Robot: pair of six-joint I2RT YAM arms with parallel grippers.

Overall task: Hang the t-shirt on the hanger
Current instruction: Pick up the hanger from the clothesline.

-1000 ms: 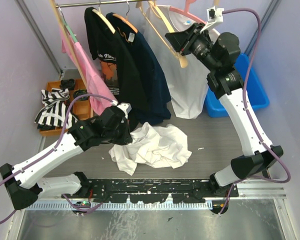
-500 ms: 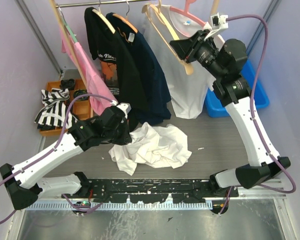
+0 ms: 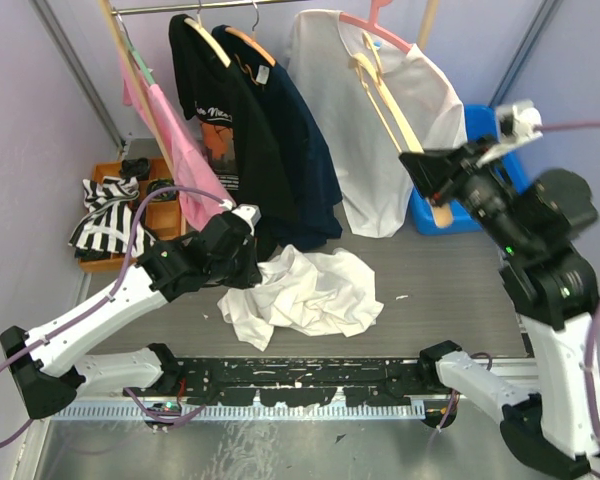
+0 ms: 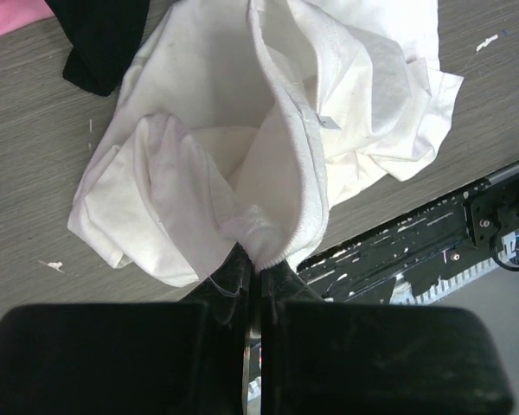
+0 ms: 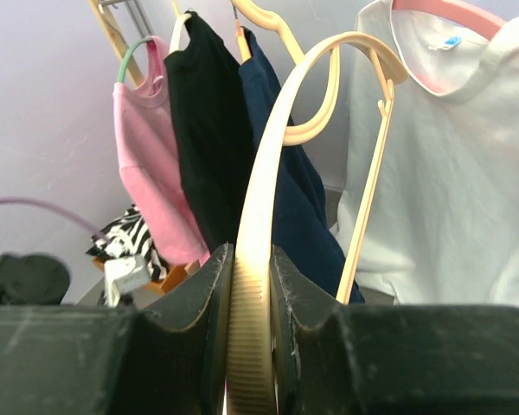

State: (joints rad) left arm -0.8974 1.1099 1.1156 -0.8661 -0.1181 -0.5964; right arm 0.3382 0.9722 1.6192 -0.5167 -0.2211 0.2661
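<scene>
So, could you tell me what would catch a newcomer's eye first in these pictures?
The right gripper, up at the right, clamps a pale hanger near a rail of hanging shirts. On the table, a crumpled white t-shirt lies with its edge pinched by the left gripper.

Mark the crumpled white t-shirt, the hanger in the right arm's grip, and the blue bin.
t-shirt [image 3: 315, 290], top external view, middle of the crumpled cloth.
hanger [image 5: 255, 216], right wrist view, its near curved arm.
blue bin [image 3: 465, 222], top external view, its near wall.
</scene>
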